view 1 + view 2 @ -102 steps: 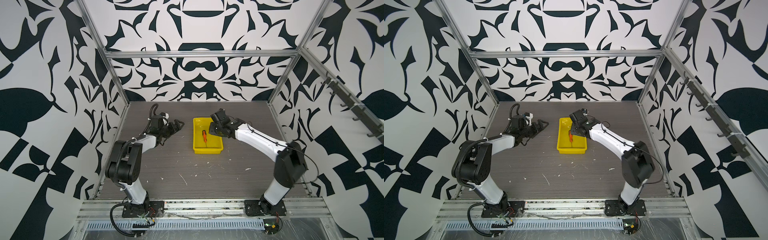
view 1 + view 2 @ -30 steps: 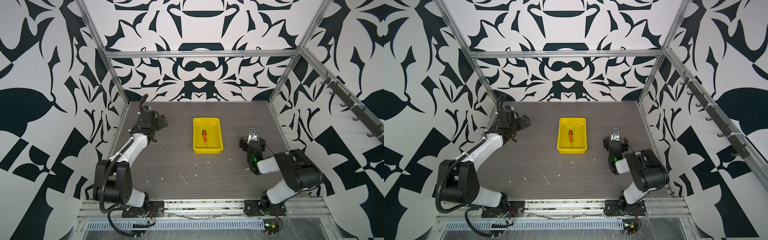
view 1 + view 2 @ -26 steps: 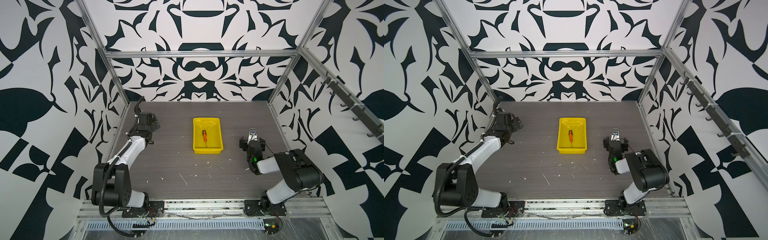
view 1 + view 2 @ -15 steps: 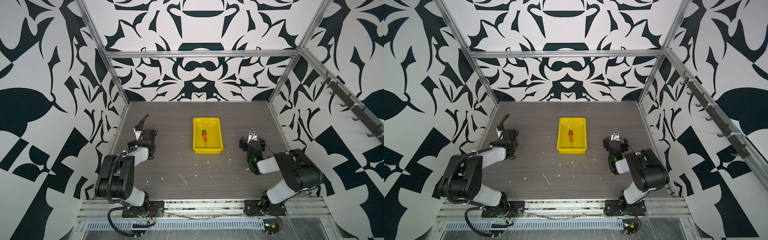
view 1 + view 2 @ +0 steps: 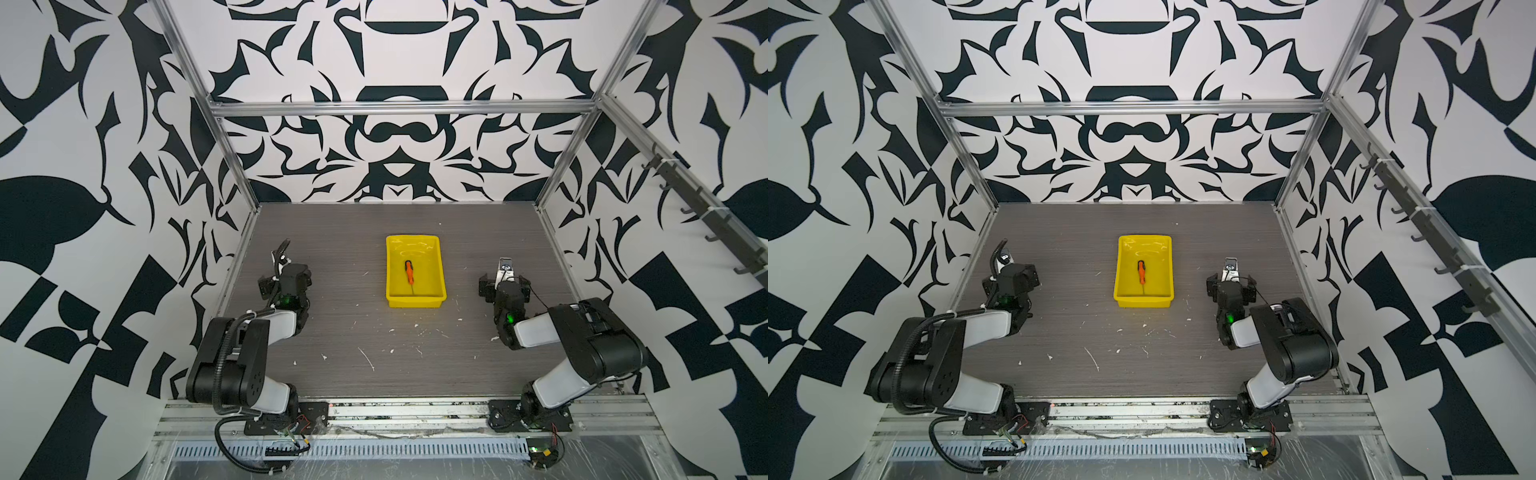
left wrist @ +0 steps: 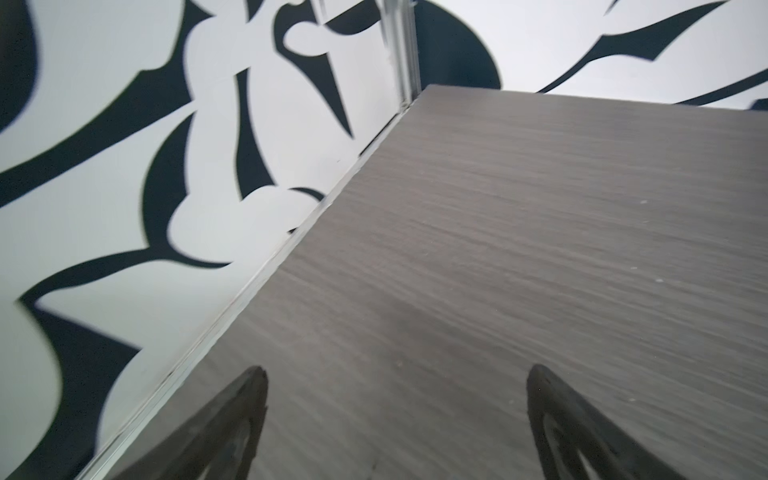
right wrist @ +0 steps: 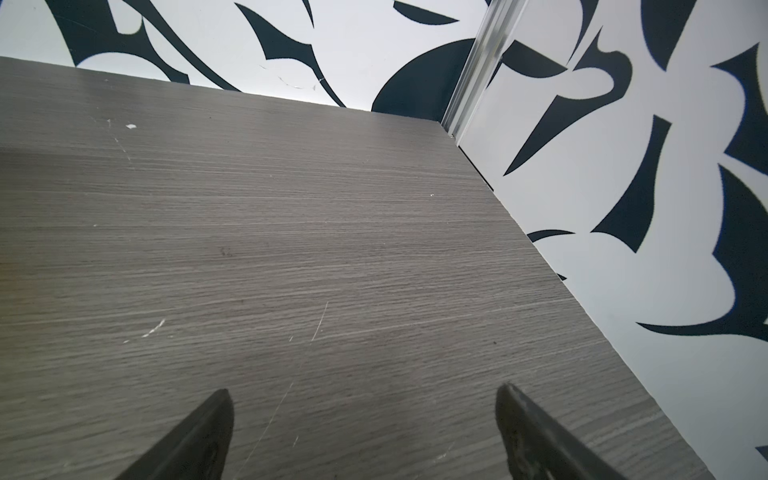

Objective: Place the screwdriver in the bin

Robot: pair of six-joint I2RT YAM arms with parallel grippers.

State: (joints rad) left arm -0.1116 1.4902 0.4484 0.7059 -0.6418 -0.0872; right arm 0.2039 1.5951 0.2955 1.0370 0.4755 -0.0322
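Note:
The screwdriver [image 5: 409,272] [image 5: 1142,272], orange handle with a black cap, lies lengthwise inside the yellow bin [image 5: 415,297] [image 5: 1144,300] at the table's middle in both top views. My left gripper [image 5: 286,279] [image 5: 1011,279] [image 6: 397,374] sits low on the left, far from the bin, open, with only bare table between its fingers. On the right, my right gripper [image 5: 503,284] [image 5: 1231,286] [image 7: 363,392] is also open and holds nothing. Neither wrist view shows the bin or the screwdriver.
Both arms are folded back near their bases. White flecks and scratches [image 5: 365,357] dot the grey wood-grain table [image 5: 353,232] in front of the bin. Patterned black-and-white walls with metal posts [image 6: 401,50] [image 7: 473,70] close in the table on three sides.
My left arm has drawn back from near the bin and folded low near its base. The right arm has drawn back from over the bin. The screwdriver has kept its place in the bin.

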